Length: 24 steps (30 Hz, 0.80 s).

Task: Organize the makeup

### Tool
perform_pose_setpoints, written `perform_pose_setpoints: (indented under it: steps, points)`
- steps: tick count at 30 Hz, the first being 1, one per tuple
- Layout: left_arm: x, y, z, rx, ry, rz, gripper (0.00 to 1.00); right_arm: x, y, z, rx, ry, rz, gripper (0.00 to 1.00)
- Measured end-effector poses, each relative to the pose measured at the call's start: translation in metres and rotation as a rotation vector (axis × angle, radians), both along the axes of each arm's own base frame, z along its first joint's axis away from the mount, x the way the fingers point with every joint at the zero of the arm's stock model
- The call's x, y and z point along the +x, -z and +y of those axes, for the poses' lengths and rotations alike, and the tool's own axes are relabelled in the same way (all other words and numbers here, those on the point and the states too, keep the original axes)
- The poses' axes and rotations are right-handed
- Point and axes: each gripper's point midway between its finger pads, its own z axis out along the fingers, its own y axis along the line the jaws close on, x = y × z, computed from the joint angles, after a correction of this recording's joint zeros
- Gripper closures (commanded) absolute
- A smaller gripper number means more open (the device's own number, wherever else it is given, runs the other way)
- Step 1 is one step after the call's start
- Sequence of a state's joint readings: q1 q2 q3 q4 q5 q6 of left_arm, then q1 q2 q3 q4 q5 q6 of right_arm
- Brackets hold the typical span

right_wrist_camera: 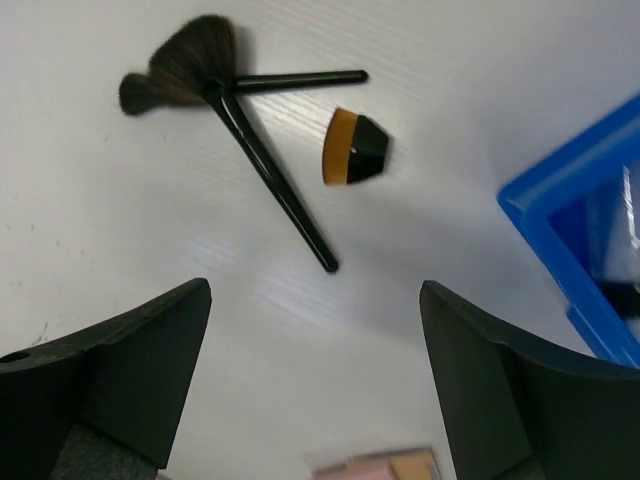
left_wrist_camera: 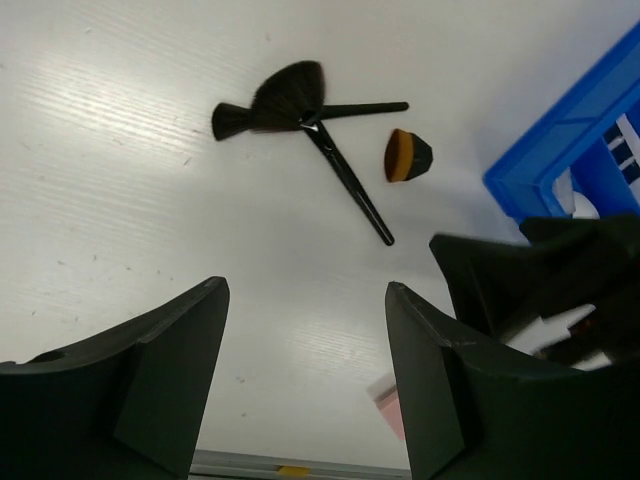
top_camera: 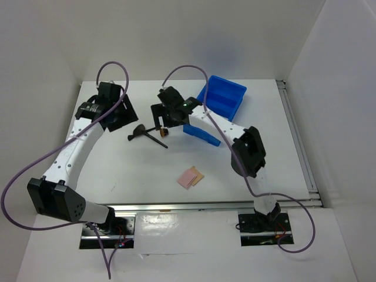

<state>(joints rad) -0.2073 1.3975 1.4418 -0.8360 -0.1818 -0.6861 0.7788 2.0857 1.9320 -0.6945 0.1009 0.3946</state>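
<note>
- Right gripper (right_wrist_camera: 315,375), seen from its own wrist camera, has its jaws wide apart with nothing between them, and it hangs over bare table. Two thin black brushes (right_wrist_camera: 275,175) lie crossed at their heads, well apart from the blue tray (right_wrist_camera: 565,225). A stubby tan-tipped brush (right_wrist_camera: 355,147) lies between them and the tray.
- A brush pick-up looks like the step in hand. The stubby one lies alone and nearest the tray, so it is the cleaner first take: straddle its dark base, not the bristles.
- Left gripper (left_wrist_camera: 305,375), in its wrist view, has its jaws parted and is also empty. The right arm's dark bulk sits between it and the tray, so it would do well to hold off and avoid a clash.
- From the top view, the pink pads (top_camera: 191,177) lie well apart from the tray, toward the arm bases. For a long brush, pinch the free handle end, away from the crossing, so its neighbour is not dragged along.
</note>
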Motion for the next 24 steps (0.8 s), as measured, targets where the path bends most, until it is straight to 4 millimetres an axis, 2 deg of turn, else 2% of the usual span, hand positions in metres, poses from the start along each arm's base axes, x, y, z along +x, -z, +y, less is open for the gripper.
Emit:
perform_pose_setpoints:
  steps: [3, 5, 8, 11, 19, 24]
  points:
    - [-0.006, 0.004, 0.013, 0.010, -0.032, 0.018, 0.23, 0.025, 0.024, 0.020, 0.003, -0.001, 0.012, 0.06]
    - [-0.010, 0.005, 0.020, 0.018, -0.049, 0.029, 0.23, 0.037, 0.045, 0.025, -0.009, 0.003, 0.032, 0.06]
    - [-0.010, 0.005, 0.022, 0.016, -0.053, 0.029, 0.23, 0.051, 0.074, 0.024, -0.033, 0.018, 0.065, 0.05]
    - [-0.012, 0.008, 0.019, 0.007, -0.043, 0.039, 0.23, 0.058, 0.095, 0.020, -0.053, 0.031, 0.087, 0.05]
    - [-0.013, 0.016, 0.015, -0.006, -0.028, 0.061, 0.23, 0.061, 0.100, 0.018, -0.069, 0.044, 0.082, 0.12]
    - [-0.012, 0.019, 0.015, -0.008, -0.026, 0.067, 0.23, 0.051, 0.115, 0.026, -0.102, 0.030, 0.088, 0.16]
